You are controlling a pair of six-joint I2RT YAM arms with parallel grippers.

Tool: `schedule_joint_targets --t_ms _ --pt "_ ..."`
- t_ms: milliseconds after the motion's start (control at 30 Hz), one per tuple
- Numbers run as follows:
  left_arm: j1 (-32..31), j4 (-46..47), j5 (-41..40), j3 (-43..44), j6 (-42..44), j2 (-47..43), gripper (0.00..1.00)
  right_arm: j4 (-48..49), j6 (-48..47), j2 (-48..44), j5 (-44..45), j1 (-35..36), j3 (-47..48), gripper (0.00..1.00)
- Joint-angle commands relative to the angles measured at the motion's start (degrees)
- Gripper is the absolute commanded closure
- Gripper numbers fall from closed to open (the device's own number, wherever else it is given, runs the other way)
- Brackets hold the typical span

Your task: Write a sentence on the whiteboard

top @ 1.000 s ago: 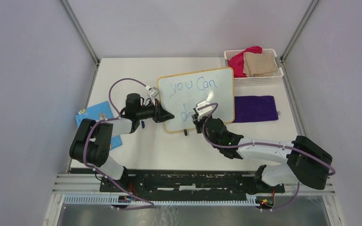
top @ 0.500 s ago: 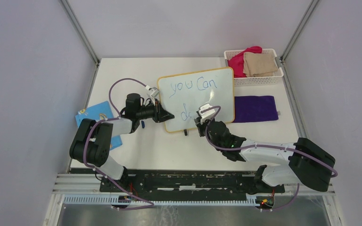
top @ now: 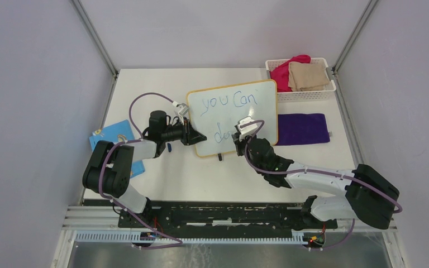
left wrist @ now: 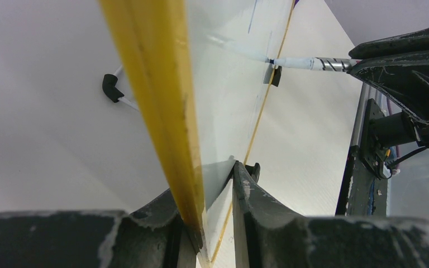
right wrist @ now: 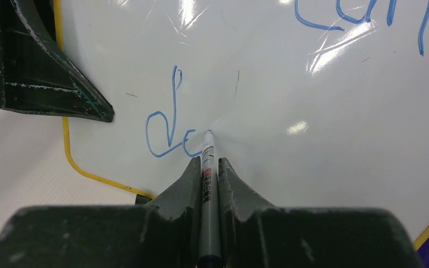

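From above, the whiteboard [top: 257,111] sits near the middle of the table [top: 201,178], turned a little askew. The sentence [top: 211,103] is only part written: "you Can" fills the upper line and the lower line has barely begun. The left gripper [top: 201,137] meets the board at its lower left edge. The right gripper [top: 238,139] hangs over the lower line, though what it carries is too small to make out from here. The left wrist view looks along the board's yellow rim, which runs down between the two fingers. The jaws are clamped on that edge, pinning the board. Further along, the marker [left wrist: 299,63] comes in from the right, its tip touching the white surface. In the right wrist view the jaws are closed tight on the marker's barrel, which points straight ahead between them. Its tip rests on the board just right of a finished "d", at the end of a short curl that reads as the start of the next letter. By my judgement the step in hand is the second line, early in the word "do", with roughly half of the sentence left to write. The next move calls for closing that small round letter with light, even pressure. After that, the tip must lift and shift right for a gap before the next word, while the left arm holds the board firm so it cannot slide under the stroke.
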Motion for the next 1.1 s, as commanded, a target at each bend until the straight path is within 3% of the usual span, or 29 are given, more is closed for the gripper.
schedule_joint_targets --t_ms 0,533,900,1067 --pt "-1.5 -8.1 -5.7 -0.5 5.3 2.3 0.98 0.4 -1.3 1.2 0.8 -1.0 3.2 1.0" --pt "-1.5 -8.2 -5.6 -0.3 5.3 2.4 0.98 0.6 0.5 2.4 -3.1 0.6 1.5 1.0" --pt "-1.5 -8.2 -5.7 -0.4 5.2 2.4 0.98 -3.0 -2.0 -10.7 0.7 -2.4 -1.3 1.0" --pt "-1.5 -8.2 -5.7 -0.4 5.1 2.5 0.98 -2.4 -2.1 -11.9 1.6 -5.4 -0.5 1.0"
